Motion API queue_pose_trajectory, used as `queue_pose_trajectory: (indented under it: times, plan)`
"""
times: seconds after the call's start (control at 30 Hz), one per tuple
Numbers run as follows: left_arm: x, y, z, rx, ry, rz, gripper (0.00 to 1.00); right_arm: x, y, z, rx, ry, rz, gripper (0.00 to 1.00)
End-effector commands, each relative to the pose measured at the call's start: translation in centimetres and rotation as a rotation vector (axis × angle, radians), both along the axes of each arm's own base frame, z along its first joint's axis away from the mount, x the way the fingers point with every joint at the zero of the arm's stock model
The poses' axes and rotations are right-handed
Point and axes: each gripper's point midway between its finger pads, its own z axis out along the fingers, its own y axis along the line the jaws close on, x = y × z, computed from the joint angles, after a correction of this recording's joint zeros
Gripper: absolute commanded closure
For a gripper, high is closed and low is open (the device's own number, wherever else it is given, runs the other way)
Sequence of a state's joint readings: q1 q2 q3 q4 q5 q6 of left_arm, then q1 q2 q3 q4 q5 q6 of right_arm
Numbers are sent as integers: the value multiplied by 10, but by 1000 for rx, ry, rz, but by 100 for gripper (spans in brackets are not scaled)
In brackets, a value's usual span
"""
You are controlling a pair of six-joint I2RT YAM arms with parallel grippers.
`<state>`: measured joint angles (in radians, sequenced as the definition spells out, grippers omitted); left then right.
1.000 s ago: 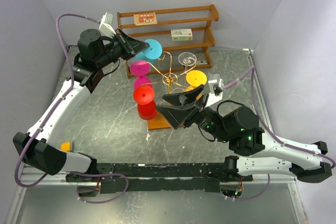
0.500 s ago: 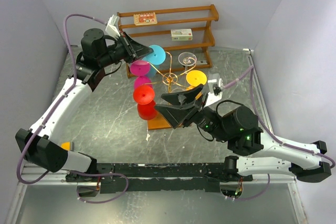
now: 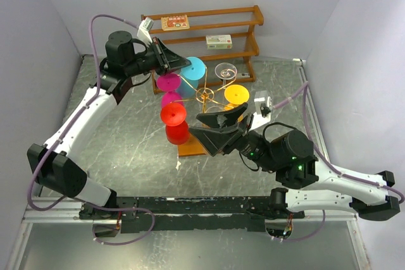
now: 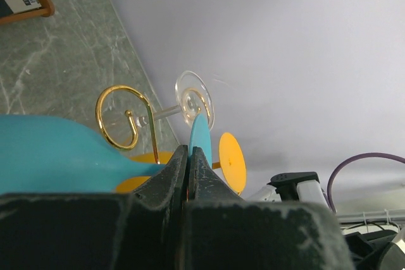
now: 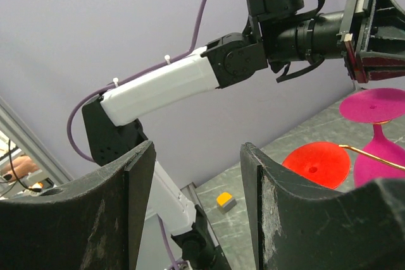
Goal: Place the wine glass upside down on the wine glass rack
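Your left claw is clamped on the cyan wine glass foot, upper centre, beside the wine glass rack. Your right claw stands apart, empty.

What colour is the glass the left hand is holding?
The glass is light blue, clearest in the top external view.

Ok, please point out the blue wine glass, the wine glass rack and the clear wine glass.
blue wine glass [image 3: 193,67], top external view, on its round foot.
wine glass rack [image 3: 204,95], top external view, on the hub of its central post.
clear wine glass [image 4: 188,99], left wrist view, on its round foot.
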<state>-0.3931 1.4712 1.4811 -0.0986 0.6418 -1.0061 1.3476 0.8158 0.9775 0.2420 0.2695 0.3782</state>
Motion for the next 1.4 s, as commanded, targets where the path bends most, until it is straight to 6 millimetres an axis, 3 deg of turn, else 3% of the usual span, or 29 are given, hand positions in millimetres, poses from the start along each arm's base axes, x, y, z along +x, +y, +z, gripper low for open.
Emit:
queue_pose_trajectory:
  times: [0.0,0.43,0.6,0.93,1.37]
  plan:
    - [-7,-8,27,-36,-68,-61,93,-3,-8,10,37,-25,4,44]
    - [10,-29,24,-79,-26,-107,93,-3,-14,11,44,-20,-3,44]
    - [20,-29,31,-77,-36,-68,93,-4,-15,13,47,-19,-3,44]
    - [35,-28,24,-64,-1,-12,93,-5,-20,19,63,-23,-1,44]
    - [43,-34,21,-64,9,-22,93,-4,-18,15,54,-16,-7,44]
